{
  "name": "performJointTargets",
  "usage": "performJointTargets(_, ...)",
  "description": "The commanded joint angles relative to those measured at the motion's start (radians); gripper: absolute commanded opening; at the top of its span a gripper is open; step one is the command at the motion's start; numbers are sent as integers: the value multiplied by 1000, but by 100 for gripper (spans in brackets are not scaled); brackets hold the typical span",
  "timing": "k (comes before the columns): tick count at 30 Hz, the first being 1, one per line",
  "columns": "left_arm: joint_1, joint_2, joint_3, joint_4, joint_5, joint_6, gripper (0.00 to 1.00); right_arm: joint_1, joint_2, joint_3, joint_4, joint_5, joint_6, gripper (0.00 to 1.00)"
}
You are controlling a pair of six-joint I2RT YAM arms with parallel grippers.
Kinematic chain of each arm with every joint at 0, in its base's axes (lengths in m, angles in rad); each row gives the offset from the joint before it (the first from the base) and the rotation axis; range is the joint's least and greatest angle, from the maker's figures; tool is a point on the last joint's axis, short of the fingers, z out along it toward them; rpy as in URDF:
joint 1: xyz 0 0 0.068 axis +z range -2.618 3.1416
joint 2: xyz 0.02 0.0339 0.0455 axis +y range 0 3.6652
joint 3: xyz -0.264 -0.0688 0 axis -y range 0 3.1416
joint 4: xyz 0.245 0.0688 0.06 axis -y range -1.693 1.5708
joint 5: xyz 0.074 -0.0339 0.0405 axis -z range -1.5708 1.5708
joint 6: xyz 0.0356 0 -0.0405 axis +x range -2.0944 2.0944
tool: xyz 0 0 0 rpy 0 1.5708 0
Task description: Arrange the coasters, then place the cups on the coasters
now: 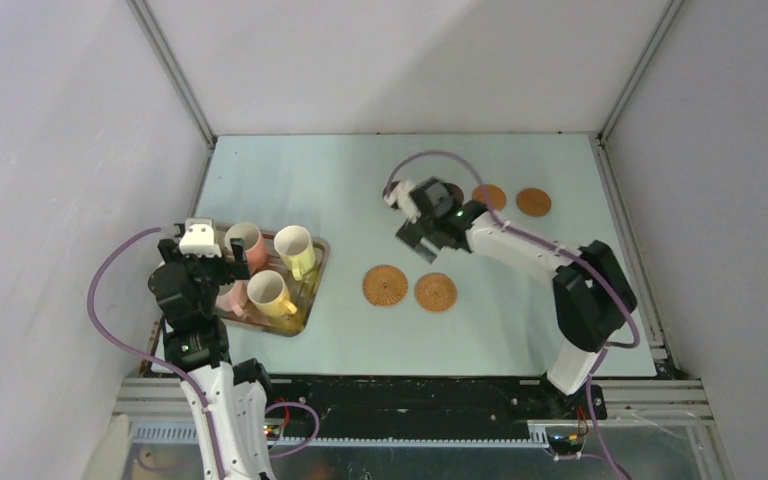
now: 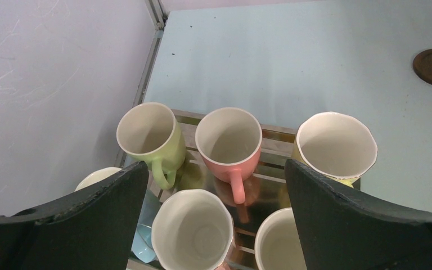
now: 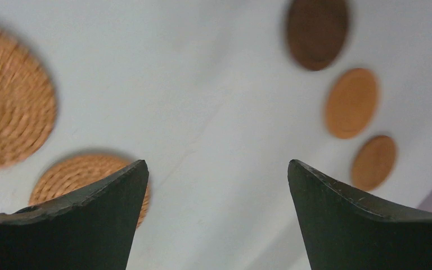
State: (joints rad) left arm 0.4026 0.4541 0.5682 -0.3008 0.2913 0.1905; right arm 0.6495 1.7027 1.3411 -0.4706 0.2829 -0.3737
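Observation:
Several cups stand on a metal tray (image 1: 312,272) at the left. In the left wrist view I see a light green cup (image 2: 149,132), a salmon pink cup (image 2: 229,138), a yellow cup (image 2: 336,146) and a pale cup (image 2: 194,233). My left gripper (image 1: 222,272) (image 2: 216,163) hangs open above them, holding nothing. Two woven coasters (image 1: 385,285) (image 1: 436,292) lie mid-table. Two orange-brown coasters (image 1: 489,196) (image 1: 534,202) lie further back. My right gripper (image 1: 422,245) (image 3: 218,162) hovers open over bare table between these pairs. A dark brown coaster (image 3: 316,34) lies left of the orange-brown ones.
A blue cup (image 2: 143,247) shows low between the left finger and the pale cup. Grey walls and metal rails close the table on the left, back and right. The right arm partly covers the dark coaster in the top view.

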Motion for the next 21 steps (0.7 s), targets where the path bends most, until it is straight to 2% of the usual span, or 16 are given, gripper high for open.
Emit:
performJointTargets(1,9,-7,-13,26,1,-18,98,118,53,-69,-118,-40,-63,99)
performJointTargets(6,10,-15,-13,24,1,-20,98,221,67,-134,-136,-2,-111,99)
performJointTargets(11,11,-20,-15,25,4,-20,98,208,85,-165,-127,24,-114,99)
performJointTargets(17,9,-10,-16,28,15,-16,98,148,118,-231,-78,62,-132,99)
performJointTargets(21,9,-7,-16,27,17,-16,98,13,140,-238,-52,79,-133,99)
